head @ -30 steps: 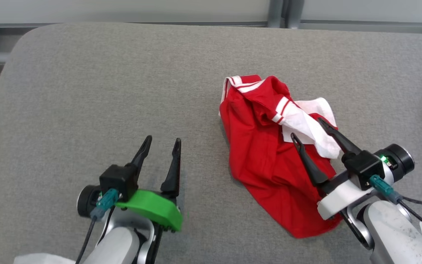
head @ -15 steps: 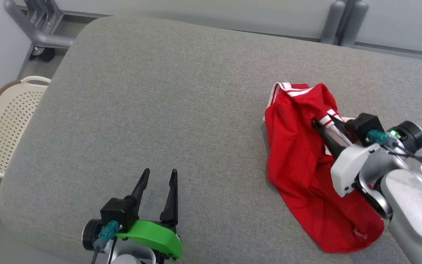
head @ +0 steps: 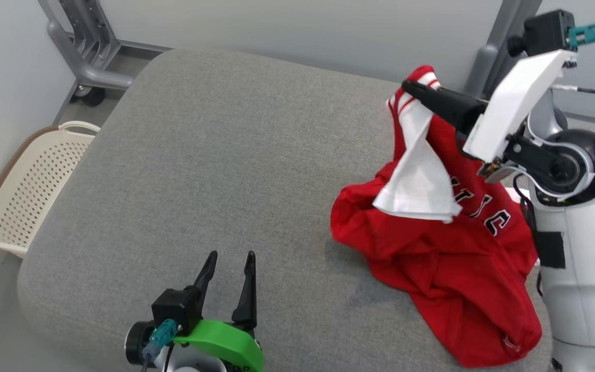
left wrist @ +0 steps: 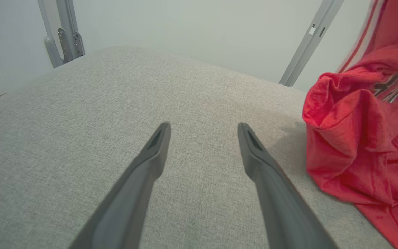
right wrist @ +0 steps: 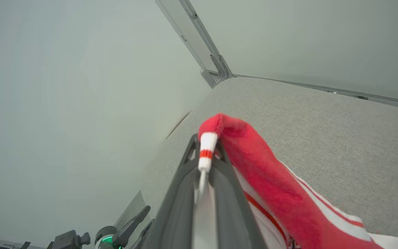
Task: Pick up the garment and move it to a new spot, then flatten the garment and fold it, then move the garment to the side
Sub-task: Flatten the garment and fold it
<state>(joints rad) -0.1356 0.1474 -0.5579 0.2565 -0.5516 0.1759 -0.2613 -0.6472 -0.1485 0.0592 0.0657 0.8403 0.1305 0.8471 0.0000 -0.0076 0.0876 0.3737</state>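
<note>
Red cloth of the garment (head: pixel 447 248) is hanging from the right hand (head: pixel 410 88), which is pressing its two fingers together on the striped red-and-white edge, high above the far right part of the grey desk (head: pixel 215 155). The lower part of the garment is lying crumpled on the desk, near the right front corner. The left hand (head: pixel 231 254) is hovering low at the front, its fingers standing apart and holding nothing. I am judging that the pick-up step is going on. To do it well, the right arm should be lifting until all the cloth is leaving the desk, then carrying it slowly to the free middle, so the thin pinch is not slipping and nothing is dragging.
</note>
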